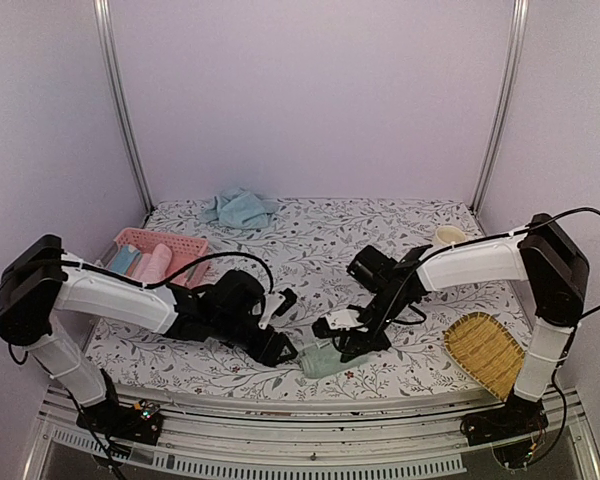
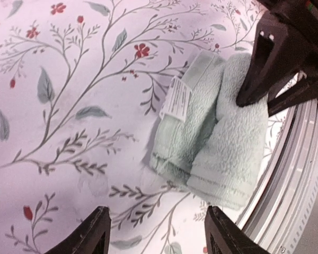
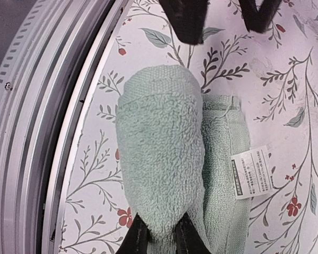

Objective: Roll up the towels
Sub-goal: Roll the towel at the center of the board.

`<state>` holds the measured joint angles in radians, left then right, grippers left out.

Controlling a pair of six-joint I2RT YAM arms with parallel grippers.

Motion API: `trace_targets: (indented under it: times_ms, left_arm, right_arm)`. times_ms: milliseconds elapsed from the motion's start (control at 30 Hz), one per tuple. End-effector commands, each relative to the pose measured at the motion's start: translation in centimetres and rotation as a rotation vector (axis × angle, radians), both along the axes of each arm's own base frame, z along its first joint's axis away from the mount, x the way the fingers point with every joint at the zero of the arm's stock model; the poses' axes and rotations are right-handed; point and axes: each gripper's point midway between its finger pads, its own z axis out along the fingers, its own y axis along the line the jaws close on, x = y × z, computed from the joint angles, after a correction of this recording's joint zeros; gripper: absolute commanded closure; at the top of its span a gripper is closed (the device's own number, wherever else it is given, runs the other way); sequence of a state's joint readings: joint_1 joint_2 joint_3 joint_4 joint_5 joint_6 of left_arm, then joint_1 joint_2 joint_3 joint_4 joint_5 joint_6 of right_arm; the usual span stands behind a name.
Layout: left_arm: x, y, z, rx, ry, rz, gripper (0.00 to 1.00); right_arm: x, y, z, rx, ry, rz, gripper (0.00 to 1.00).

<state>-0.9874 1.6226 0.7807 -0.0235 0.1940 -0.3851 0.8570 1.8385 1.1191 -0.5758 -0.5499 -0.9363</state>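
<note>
- A white care label (image 3: 252, 172) is sewn to the sage green towel (image 3: 159, 143). I see print on it, but it is too small to read.
- The left arm (image 1: 120, 295) and right arm (image 1: 470, 265) both reach low and inward, meeting near the front rail (image 3: 42, 132).
- Right gripper (image 3: 159, 233): fingers pinched on one end of the green roll.
- Left gripper (image 2: 158, 214): jaws spread wide, holding nothing, just beside the roll's other end.
- The sage green towel lies part-rolled just beside the rail.
- The light blue towel (image 1: 240, 208) lies crumpled well apart from the rail.
</note>
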Motion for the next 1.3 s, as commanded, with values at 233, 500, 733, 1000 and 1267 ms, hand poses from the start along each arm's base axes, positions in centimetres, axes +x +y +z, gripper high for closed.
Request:
trace_targets:
  times_ms: [233, 500, 733, 1000, 1267]
  left_arm:
    - [-2.1, 3.1, 7.1, 0.0, -0.33, 0.151, 0.42]
    - [-5.7, 1.8, 10.1, 0.031, -0.649, -0.024, 0.39]
    - [-6.3, -2.0, 6.8, 0.24, -0.759, -0.264, 0.37]
    - [-6.1, -5.8, 2.1, 0.38, -0.676, -0.431, 0.36]
    - [-4.2, -6.7, -1.2, 0.455, -0.608, -0.488, 0.35]
  right_arm:
    - [-2.2, -2.1, -3.2, -0.271, 0.417, -0.104, 0.89]
    - [-0.9, -1.6, -4.4, -0.353, 0.568, -0.165, 0.89]
    - [-1.2, -1.6, -5.1, -0.375, 0.62, -0.189, 0.89]
    - [-1.2, -1.9, -5.6, -0.398, 0.625, -0.197, 0.88]
    - [-1.1, -1.7, -5.6, -0.388, 0.624, -0.196, 0.87]
